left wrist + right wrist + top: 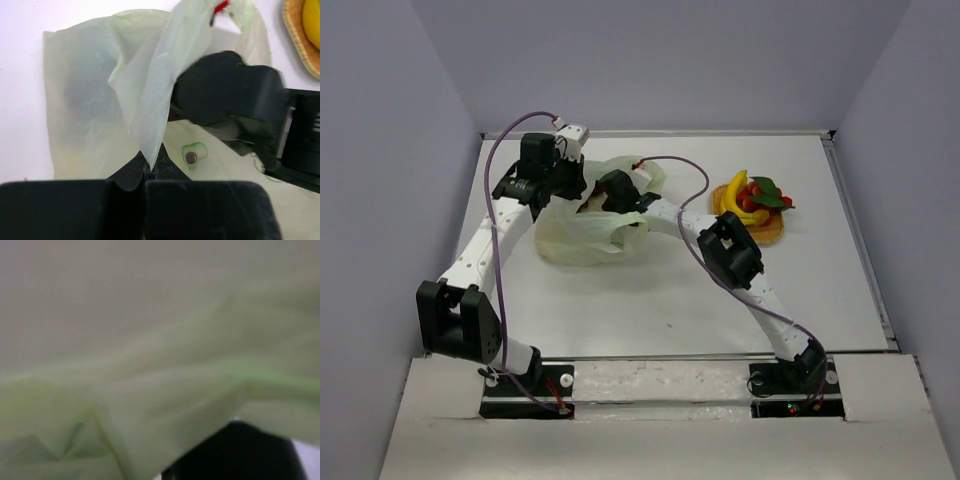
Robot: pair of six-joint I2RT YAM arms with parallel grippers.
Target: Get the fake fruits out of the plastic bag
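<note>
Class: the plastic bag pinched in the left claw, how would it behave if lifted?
Probably floppy: the plastic bag drapes in folds from the left claw. Likely light, being thin and translucent. Its smooth film may slip.

On my overhead feed the plastic bag (590, 228) reads as a pale, translucent green-white. My left wrist feed picks out a small red cable connector near its top edge and a green-ringed spot (192, 156) with a dark brown centre toward five o'clock. At two o'clock on the white table (650, 300) I see yellow bananas (735, 195), red pieces (752, 197) with dark green leaves (770, 190) and an orange-tan woven basket (768, 236). The left arm (475, 255) and right arm (775, 315) are white with black joints, against pale grey-lilac walls (670, 60).
</note>
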